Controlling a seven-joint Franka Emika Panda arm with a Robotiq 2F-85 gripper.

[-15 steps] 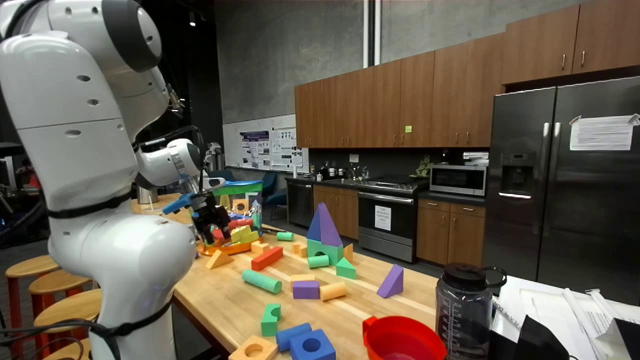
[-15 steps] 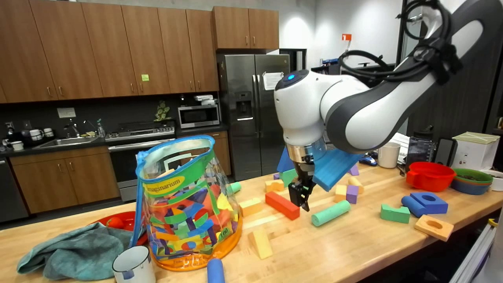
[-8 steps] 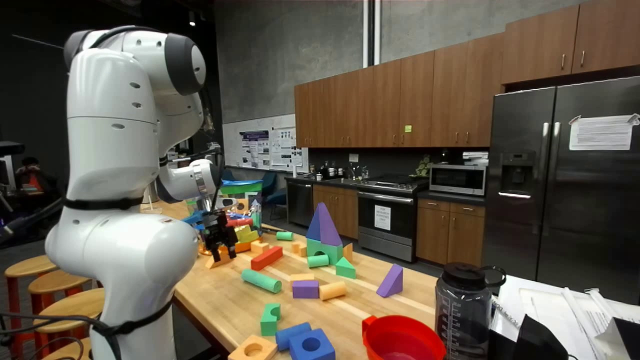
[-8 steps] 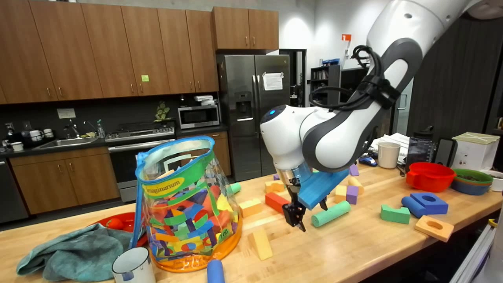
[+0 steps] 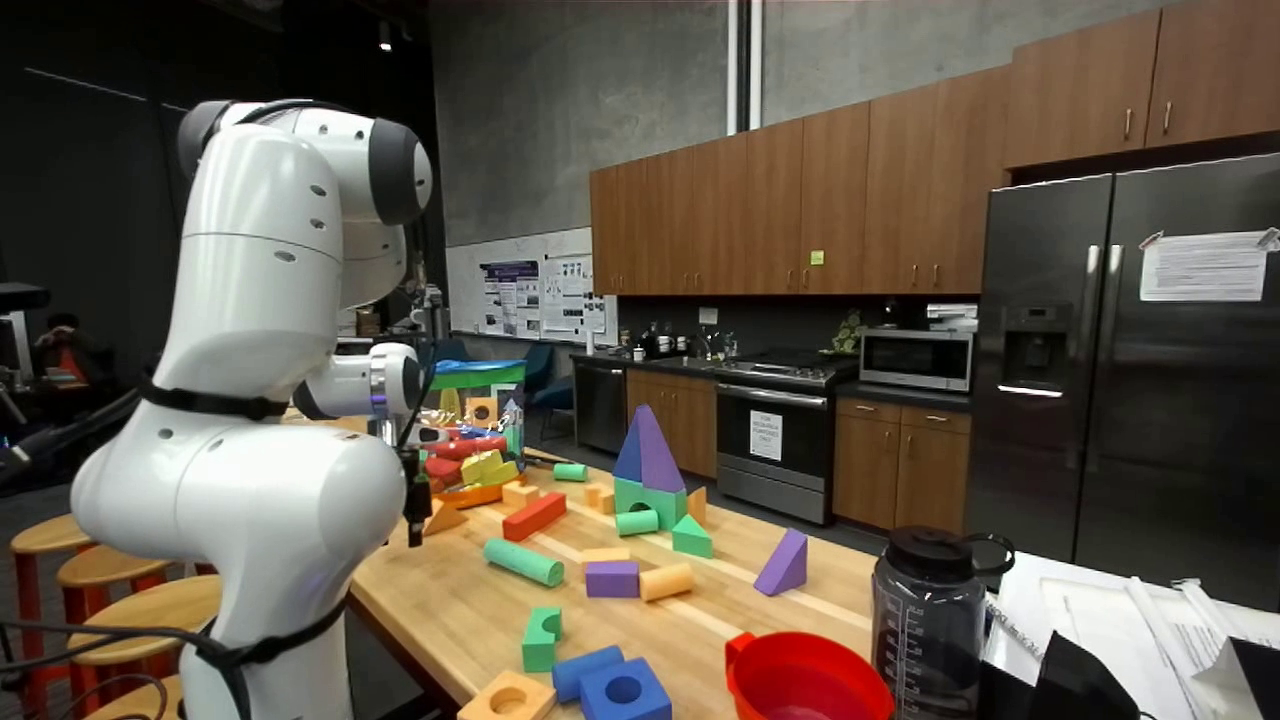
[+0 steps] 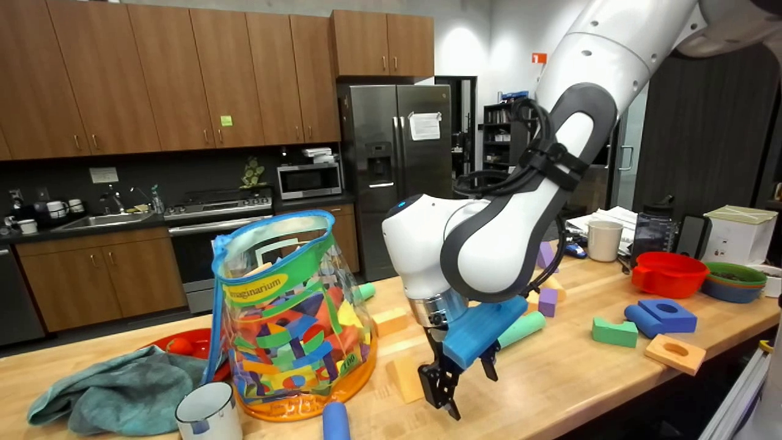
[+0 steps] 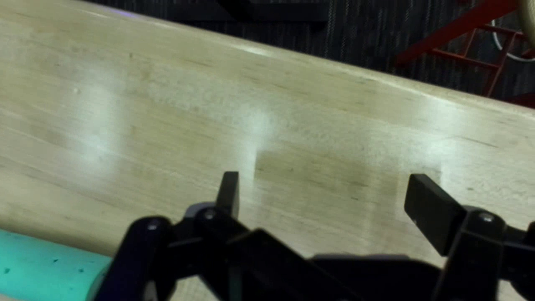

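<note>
Hand [image 7: 324, 183]: spread | cylinder [image 7: 46, 267]: green, flecked | wedge [image 6: 403, 379]: yellow | tabletop [image 7: 179, 129]: glossy, grained wood

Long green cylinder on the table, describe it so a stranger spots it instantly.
In an exterior view, find the wooden table, then the red block lying on it. The long green cylinder lies beside that block, nearer the camera. It looks longer than the other green cylinders on the table.

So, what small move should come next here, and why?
Probably shift the jaws toward the green cylinder: in the wrist view they stand open with tabletop showing between them, while the cylinder lies at that picture's lower left.
</note>
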